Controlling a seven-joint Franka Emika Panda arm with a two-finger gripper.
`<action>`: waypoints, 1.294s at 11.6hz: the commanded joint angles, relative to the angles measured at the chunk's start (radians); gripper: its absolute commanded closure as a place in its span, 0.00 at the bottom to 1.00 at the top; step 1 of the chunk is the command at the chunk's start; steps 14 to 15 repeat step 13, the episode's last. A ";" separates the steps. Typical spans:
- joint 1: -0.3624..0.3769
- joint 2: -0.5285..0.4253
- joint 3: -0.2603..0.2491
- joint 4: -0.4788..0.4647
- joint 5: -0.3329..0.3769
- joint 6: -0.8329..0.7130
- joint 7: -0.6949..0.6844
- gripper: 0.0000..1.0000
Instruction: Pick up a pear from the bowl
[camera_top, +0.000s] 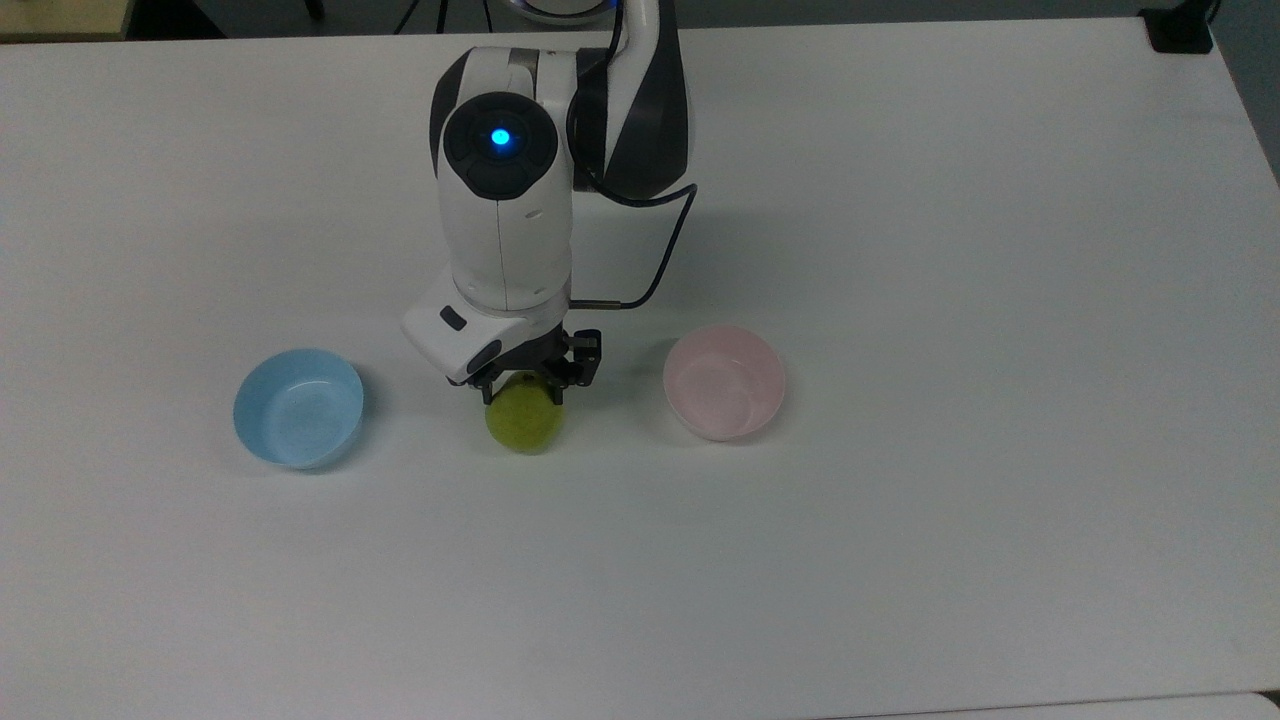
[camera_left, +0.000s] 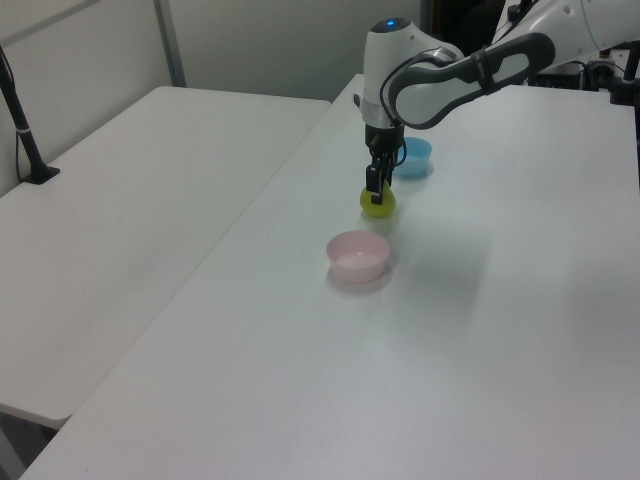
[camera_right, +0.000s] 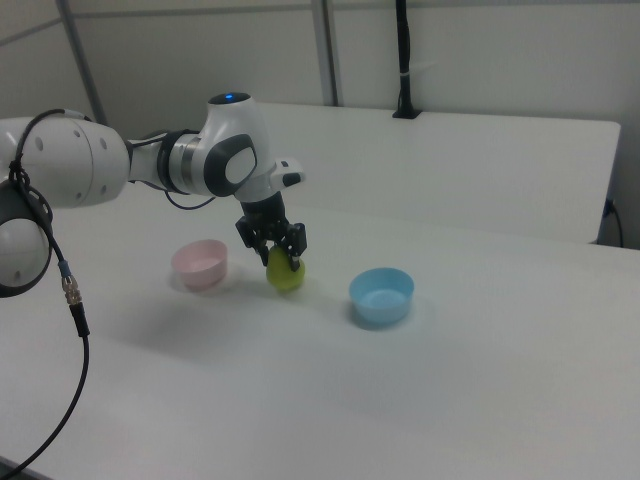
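Note:
The yellow-green pear (camera_top: 526, 425) (camera_left: 377, 203) (camera_right: 285, 274) is low over the white table, between the two bowls. My gripper (camera_top: 531, 383) (camera_left: 374, 182) (camera_right: 275, 246) points straight down and is open around the pear's upper end. The pale pink bowl (camera_top: 724, 381) (camera_left: 358, 255) (camera_right: 200, 264) stands with nothing in it, to the pear's right in the top view. Whether the pear's bottom touches the table is unclear.
A light blue bowl (camera_top: 298, 406) (camera_left: 411, 157) (camera_right: 381, 295) stands left of the pear in the top view. The white table (camera_top: 900, 550) spreads wide around all of this. A second table (camera_left: 130, 200) adjoins it on the left view's left.

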 joint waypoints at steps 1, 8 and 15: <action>-0.004 -0.096 -0.010 -0.021 0.001 -0.008 -0.014 0.00; -0.085 -0.463 -0.004 -0.145 -0.004 -0.353 -0.009 0.00; -0.119 -0.526 0.004 -0.198 -0.010 -0.355 -0.018 0.00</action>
